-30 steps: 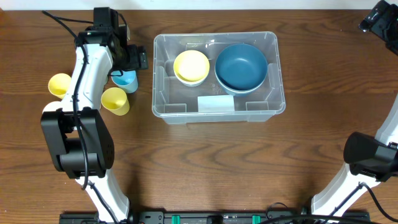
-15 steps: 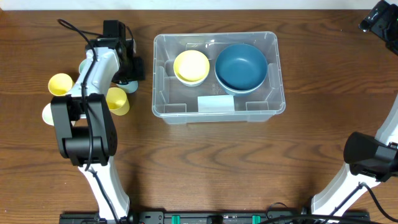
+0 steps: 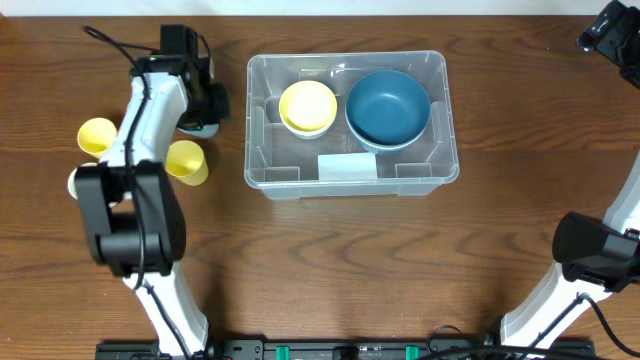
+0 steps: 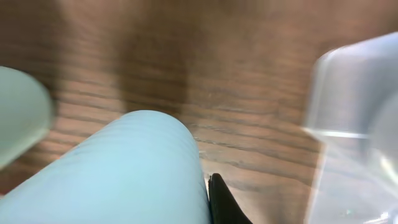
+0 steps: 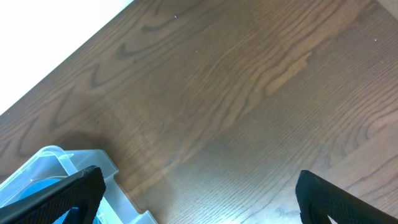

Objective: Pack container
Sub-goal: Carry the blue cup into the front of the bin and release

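Note:
The container point(image 3: 440, 165), a big clear plastic bin, stands mid-table holding a yellow bowl point(image 3: 308, 107) and a blue bowl point(image 3: 388, 107), with a pale label point(image 3: 347, 166) near its front wall. Just left of it, my left gripper point(image 3: 205, 108) is shut on a light blue cup point(image 3: 199, 127). That cup point(image 4: 124, 168) fills the left wrist view, a black fingertip point(image 4: 225, 202) pressed against its side and the container point(image 4: 360, 118) blurred to the right. My right gripper point(image 5: 205, 208) stands open over bare wood at the far right, well away from the container.
Two yellow cups point(image 3: 97, 135) point(image 3: 186, 162) lie on either side of the left arm, and a pale green cup point(image 3: 72, 182) peeks out beside the arm's base. A pale green shape point(image 4: 18, 112) shows at the left wrist view's edge.
The left gripper has moved slightly down and closed on the light blue cup. The right arm has not moved.

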`<action>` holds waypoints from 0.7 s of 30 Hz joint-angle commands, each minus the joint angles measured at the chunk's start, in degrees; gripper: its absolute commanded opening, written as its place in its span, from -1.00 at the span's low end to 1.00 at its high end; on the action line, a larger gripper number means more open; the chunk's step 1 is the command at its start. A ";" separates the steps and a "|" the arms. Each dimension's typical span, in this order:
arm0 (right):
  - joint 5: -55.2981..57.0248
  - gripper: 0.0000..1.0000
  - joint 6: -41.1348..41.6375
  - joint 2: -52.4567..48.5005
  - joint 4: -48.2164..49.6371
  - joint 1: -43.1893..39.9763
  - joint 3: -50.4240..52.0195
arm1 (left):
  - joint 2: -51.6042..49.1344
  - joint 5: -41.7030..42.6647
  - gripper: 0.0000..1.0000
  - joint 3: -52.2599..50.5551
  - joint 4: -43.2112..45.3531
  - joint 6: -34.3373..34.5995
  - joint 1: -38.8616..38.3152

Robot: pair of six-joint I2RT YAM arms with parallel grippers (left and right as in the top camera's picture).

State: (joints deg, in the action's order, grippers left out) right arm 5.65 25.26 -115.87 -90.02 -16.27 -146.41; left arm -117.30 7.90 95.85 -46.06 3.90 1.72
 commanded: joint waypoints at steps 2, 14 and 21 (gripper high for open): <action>0.13 0.98 0.85 -0.63 -0.02 -0.22 -0.37 | 10.21 -2.99 -0.88 2.43 -0.35 2.38 -0.13; 0.13 0.98 0.85 -0.63 -0.02 -0.22 -0.37 | 24.81 2.36 -0.88 2.38 -7.23 1.42 -13.92; 0.13 0.99 0.85 -0.63 -0.02 -0.22 -0.37 | 20.33 2.16 -0.88 0.85 -8.72 -0.92 -26.23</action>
State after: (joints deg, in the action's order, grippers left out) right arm 5.65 25.28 -115.87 -90.02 -16.25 -146.41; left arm -94.45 9.98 97.62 -54.22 4.47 -21.91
